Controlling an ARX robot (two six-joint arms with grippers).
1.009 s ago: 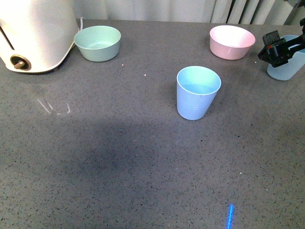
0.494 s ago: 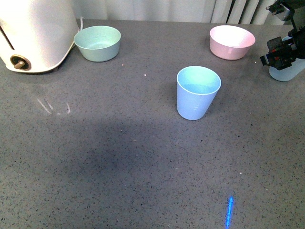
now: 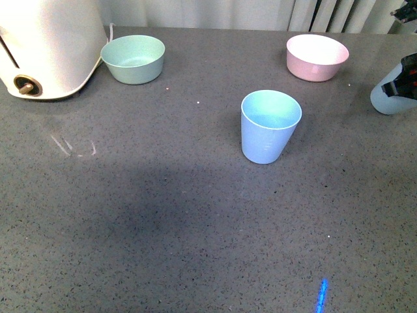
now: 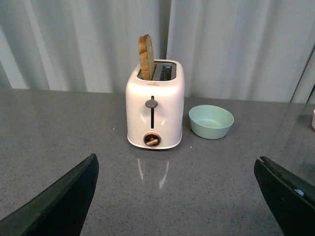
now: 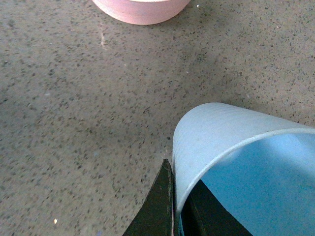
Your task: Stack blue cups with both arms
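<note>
One blue cup (image 3: 270, 126) stands upright in the middle of the grey table, its mouth open upward. The second blue cup (image 3: 391, 96) is at the far right edge of the front view, tilted but still on the table. My right gripper (image 3: 410, 78) is shut on its rim and is mostly out of frame. In the right wrist view one black finger (image 5: 160, 206) presses the outside of that cup's wall (image 5: 216, 137) and the other finger is inside the rim. My left gripper (image 4: 179, 196) is open and empty, away from both cups, and out of the front view.
A pink bowl (image 3: 316, 57) stands at the back right, close to the held cup; its edge shows in the right wrist view (image 5: 140, 10). A mint-green bowl (image 3: 133, 59) and a white toaster (image 3: 45, 45) with a toast slice (image 4: 145, 56) stand at the back left.
My right gripper has moved right and down and shut on the blue cup, which now rests tilted at the frame's edge. The middle cup has not moved.
</note>
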